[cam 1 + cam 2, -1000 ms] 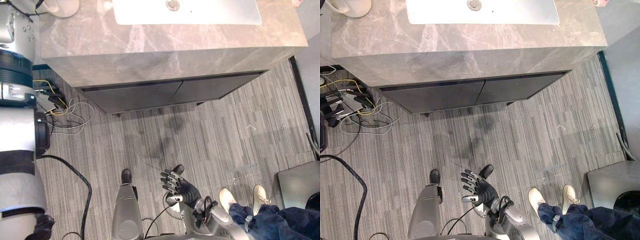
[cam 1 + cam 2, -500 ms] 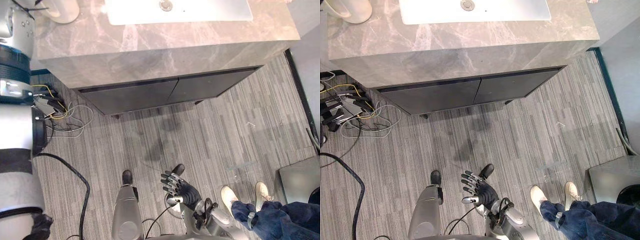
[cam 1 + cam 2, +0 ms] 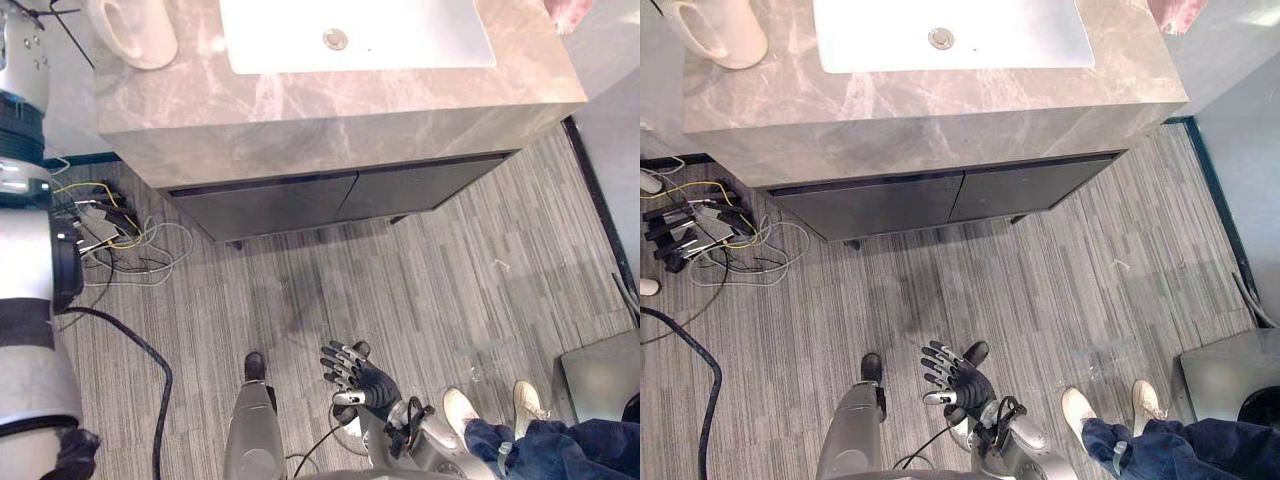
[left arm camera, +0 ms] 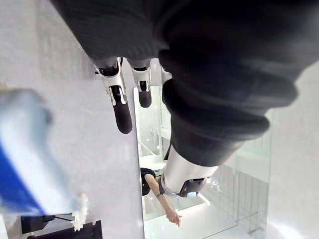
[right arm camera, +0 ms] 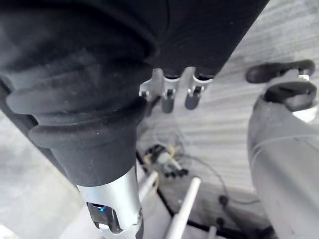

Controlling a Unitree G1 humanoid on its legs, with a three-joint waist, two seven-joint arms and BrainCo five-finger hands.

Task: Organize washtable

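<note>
The washtable (image 3: 300,110) is a grey marble counter with a white sink (image 3: 420,40) set into it. A white mug (image 3: 135,35) stands at the counter's far left and something pink (image 3: 1168,12) lies at its far right corner. My left arm rises along the left edge. In the left wrist view, my left hand (image 4: 122,112) has straight fingers and holds nothing. A blurred white and blue object (image 4: 30,164) shows beside it, apart from the fingers. My right hand (image 3: 362,375) hangs low above the floor, open with fingers spread, and its fingers (image 5: 192,97) are empty.
Dark cabinet doors (image 3: 300,200) close the front under the counter. A tangle of cables and a power strip (image 3: 105,220) lies on the striped floor at the left. A person's shoes and jeans (image 3: 520,425) are at the lower right beside a grey box (image 3: 605,365).
The camera has tilted up, so more of the countertop, the mug and the pink thing now show. My right hand has kept its open pose.
</note>
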